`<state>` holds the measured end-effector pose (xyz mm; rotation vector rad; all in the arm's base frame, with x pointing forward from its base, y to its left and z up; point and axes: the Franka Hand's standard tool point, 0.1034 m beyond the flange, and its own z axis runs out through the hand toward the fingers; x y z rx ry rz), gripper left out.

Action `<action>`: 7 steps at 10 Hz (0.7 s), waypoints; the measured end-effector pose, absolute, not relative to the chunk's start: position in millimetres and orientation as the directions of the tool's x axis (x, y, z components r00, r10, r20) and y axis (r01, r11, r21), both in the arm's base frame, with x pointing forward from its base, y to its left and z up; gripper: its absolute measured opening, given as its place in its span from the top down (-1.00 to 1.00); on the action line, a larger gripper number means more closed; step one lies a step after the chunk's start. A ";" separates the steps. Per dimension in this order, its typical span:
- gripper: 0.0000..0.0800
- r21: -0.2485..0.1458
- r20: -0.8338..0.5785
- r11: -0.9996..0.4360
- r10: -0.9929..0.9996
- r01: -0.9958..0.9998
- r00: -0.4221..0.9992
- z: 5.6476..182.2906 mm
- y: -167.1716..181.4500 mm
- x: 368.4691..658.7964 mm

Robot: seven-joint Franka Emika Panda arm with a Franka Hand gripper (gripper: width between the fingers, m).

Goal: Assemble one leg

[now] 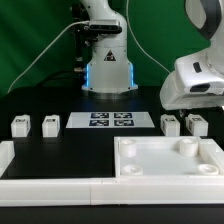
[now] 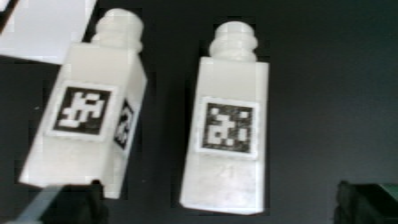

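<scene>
In the exterior view, four legs sit in one row on the black desk [image 1: 60, 145]. Two are toward the exterior view's left, the outer leg [image 1: 18, 125] and the inner leg [image 1: 49, 124]. Two are toward its right, a third leg [image 1: 170, 124] and a fourth leg [image 1: 197, 124]. They are too small here to tell their long axes. One marker board [image 1: 110, 121] lies between the pairs. One large white tray-like part [image 1: 170, 160] lies nearer the camera. The arm [image 1: 195, 80] hangs above the right pair.

The wrist view shows two legs lying flat just beside each other but apart, tags facing up. Their long axes are parallel, and both pegged ends point the same way, toward the top of the view. The hand [image 2: 217, 203] is released: its dark fingertips [image 2: 63, 205] are spread wide, holding nothing.
</scene>
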<state>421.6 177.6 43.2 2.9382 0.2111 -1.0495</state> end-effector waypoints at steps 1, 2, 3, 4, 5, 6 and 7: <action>-0.62 -0.023 -0.634 -0.992 0.112 0.126 0.765 41.2 180.7 419.4; -0.62 -0.025 -0.634 -0.991 0.114 0.128 0.765 40.7 180.5 419.3; -0.62 -0.025 -0.635 -0.992 0.114 0.127 0.764 40.6 180.2 419.4; -0.62 -0.025 -0.635 -0.992 0.113 0.127 0.764 40.5 180.0 419.4; -0.62 -0.022 -0.642 -0.992 0.106 0.121 0.760 38.1 178.4 417.8; -0.62 -0.022 -0.652 -0.992 0.109 0.125 0.751 33.4 181.4 413.5; -0.62 -0.024 -0.651 -0.991 0.115 0.131 0.750 32.3 184.5 412.3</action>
